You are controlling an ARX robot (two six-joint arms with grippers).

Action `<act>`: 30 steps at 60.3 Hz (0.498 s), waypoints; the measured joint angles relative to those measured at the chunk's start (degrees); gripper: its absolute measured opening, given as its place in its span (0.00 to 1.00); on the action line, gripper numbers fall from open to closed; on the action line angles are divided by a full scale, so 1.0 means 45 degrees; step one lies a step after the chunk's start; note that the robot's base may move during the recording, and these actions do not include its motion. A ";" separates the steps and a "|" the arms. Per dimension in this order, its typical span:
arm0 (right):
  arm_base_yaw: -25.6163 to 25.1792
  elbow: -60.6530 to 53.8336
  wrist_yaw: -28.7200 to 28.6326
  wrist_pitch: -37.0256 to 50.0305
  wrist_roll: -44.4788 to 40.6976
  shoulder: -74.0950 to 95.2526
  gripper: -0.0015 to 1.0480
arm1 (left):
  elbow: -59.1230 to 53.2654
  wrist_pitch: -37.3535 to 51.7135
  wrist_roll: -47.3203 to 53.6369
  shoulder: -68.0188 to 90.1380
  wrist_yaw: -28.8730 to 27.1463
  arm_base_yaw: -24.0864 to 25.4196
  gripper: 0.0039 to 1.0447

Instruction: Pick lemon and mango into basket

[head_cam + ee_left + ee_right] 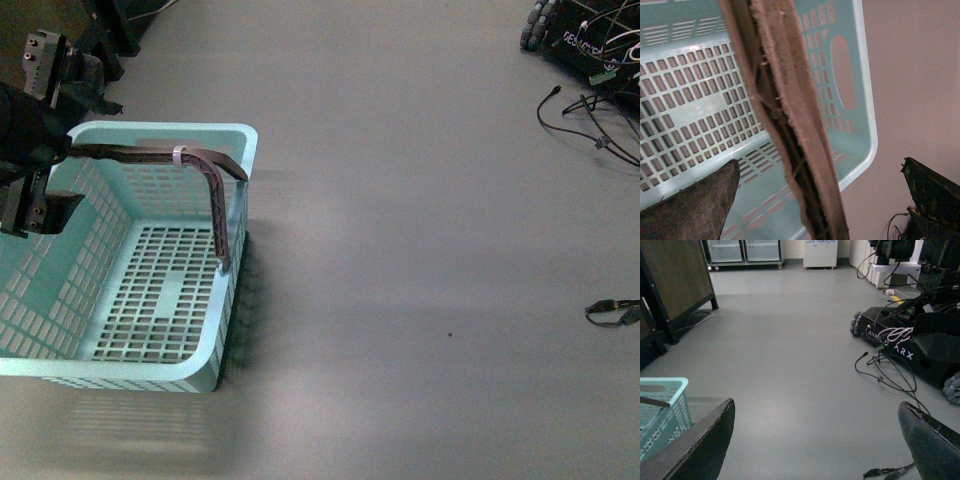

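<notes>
Basket sits on the grey floor, front-left of the robot, slotted floor in plain view. Two brown handles are swung up and span the basket's top; a white tie wraps them near the bend. Left gripper is at the handles' left end, jaws wide apart, with the handles running between the two fingers. The wrist view shows a gap on either side, so it has no hold. Whether the handles rest on the gripper body: cannot tell. Right gripper hangs over the floor, jaws wide apart, holding nothing; a basket corner shows in its wrist view. Black cables lie far right, by another ARX base
</notes>
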 joint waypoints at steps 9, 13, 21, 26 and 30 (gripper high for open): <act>0.0000 0.0000 0.0000 0.0000 0.0000 0.0000 0.92 | 0.1180 -0.0330 -0.0534 0.1073 -0.0029 -0.0068 0.94; 0.0000 0.0000 -0.0005 0.0000 0.0000 0.0000 0.92 | 0.1651 -0.0539 -0.0627 0.1496 -0.0024 -0.0107 0.92; 0.0000 0.0000 0.0000 0.0000 0.0000 0.0000 0.92 | 0.2395 -0.0899 -0.0627 0.1957 -0.0039 -0.0214 0.72; 0.0000 0.0000 0.0000 0.0000 0.0000 0.0000 0.92 | 0.2793 -0.1122 -0.0631 0.2064 -0.0078 -0.0267 0.59; 0.0000 0.0000 -0.0005 0.0000 0.0000 0.0000 0.92 | 0.2968 -0.1190 -0.0641 0.2147 -0.0083 -0.0282 0.48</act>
